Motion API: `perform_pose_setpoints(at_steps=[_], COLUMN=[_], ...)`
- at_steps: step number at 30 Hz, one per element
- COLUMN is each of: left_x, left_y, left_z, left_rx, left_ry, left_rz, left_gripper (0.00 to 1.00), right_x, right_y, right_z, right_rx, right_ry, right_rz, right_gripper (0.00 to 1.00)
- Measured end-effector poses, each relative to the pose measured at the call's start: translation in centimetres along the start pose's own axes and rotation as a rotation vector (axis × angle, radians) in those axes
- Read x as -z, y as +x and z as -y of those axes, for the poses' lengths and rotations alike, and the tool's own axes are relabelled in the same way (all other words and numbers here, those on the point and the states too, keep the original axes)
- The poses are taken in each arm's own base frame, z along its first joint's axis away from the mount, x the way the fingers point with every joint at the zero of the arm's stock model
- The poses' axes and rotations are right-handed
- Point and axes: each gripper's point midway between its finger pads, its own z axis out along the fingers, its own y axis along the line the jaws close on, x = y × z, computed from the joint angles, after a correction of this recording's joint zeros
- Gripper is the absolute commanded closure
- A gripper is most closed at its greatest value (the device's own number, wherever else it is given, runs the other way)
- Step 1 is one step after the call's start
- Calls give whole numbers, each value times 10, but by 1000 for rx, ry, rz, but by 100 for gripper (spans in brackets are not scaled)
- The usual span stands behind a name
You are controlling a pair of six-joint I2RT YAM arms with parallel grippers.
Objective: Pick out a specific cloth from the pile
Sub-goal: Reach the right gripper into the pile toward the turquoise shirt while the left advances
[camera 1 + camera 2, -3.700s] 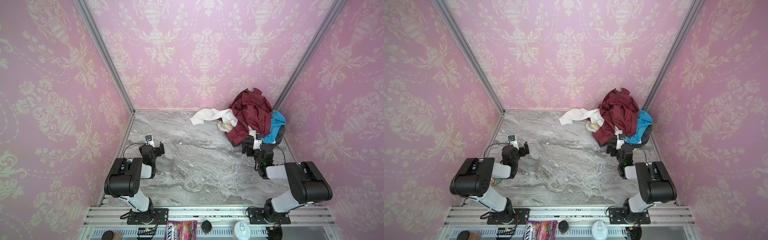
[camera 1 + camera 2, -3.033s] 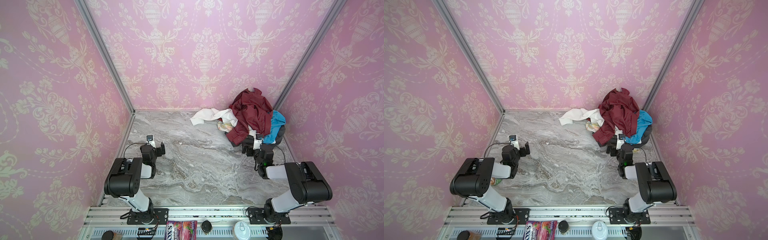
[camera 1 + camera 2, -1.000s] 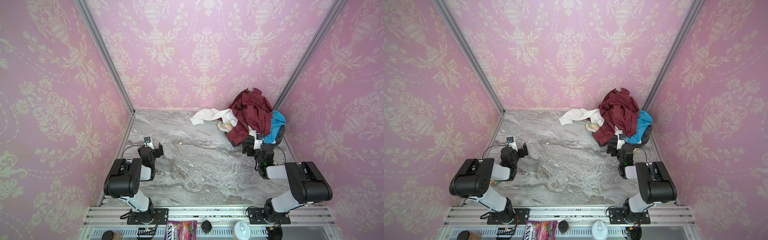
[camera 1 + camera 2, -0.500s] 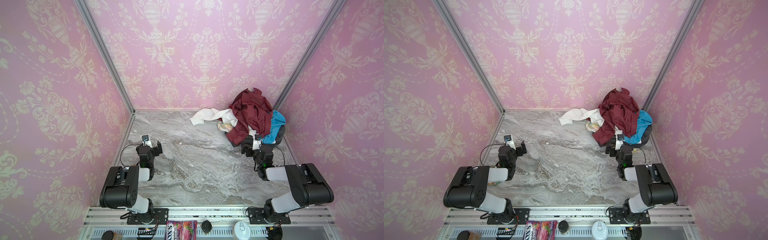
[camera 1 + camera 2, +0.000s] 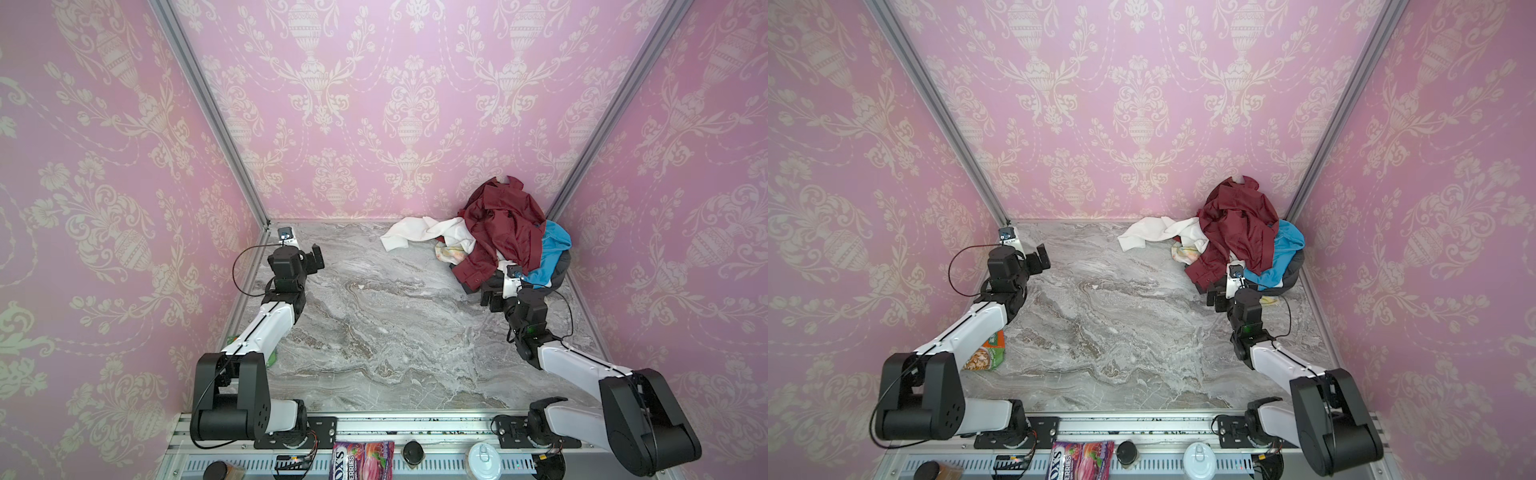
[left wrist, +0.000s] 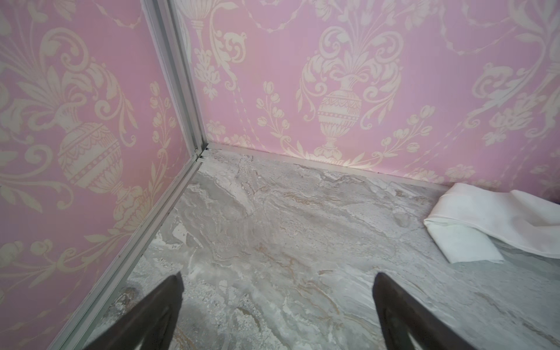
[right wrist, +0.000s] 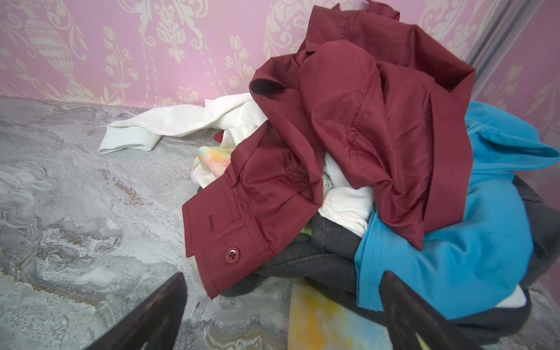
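In both top views we see the pile (image 5: 513, 249) heaped in the far right corner of the marble table (image 5: 374, 332), the maroon shirt (image 5: 500, 224) draped over its top and a white cloth (image 5: 415, 235) trailing out along the back wall. The cloth (image 5: 555, 245), bright turquoise, lies on the pile's right flank, partly under the maroon shirt and over a dark grey garment (image 5: 561, 268). The right gripper (image 5: 491, 300) sits just in front of the pile, jaws spread and holding nothing. The left gripper (image 5: 316, 258) is well apart, near the far left corner, also spread wide and empty. In the left wrist view we see its dark fingers (image 6: 157, 306) parted over bare marble, with the white cloth's end off to one side. In the right wrist view the parted fingers frame the shirt's buttoned cuff (image 7: 230, 242), the dark grey garment beneath it and a pale yellow cloth (image 7: 327, 321) flat on the table. One fingertip overlaps the turquoise cloth's lower edge, though we cannot tell whether they touch
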Motion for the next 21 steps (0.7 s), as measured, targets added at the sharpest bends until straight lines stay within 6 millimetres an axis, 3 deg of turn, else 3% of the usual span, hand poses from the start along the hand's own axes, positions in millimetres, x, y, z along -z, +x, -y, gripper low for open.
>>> perform_pose_setpoints(at_steps=[4,12,17,21], left_x=[12,48,80,105], left_y=[-9,32,55,70], left_z=[55,142,196,226], left_rx=[-53,-226,-340,-385], left_ry=[116,366,538,642], left_rz=[-38,-195,-255,-280], left_gripper=[1,1,1,1], right_x=[2,-5,-7,-11], right_y=[-25,-96,-97,-90], right_z=[6,15,20,25], right_rx=[-36,-141,-208,-261], right_ry=[44,122,174,216], right_rz=[-24,-86,-176,-258], right_gripper=[0,0,3,5])
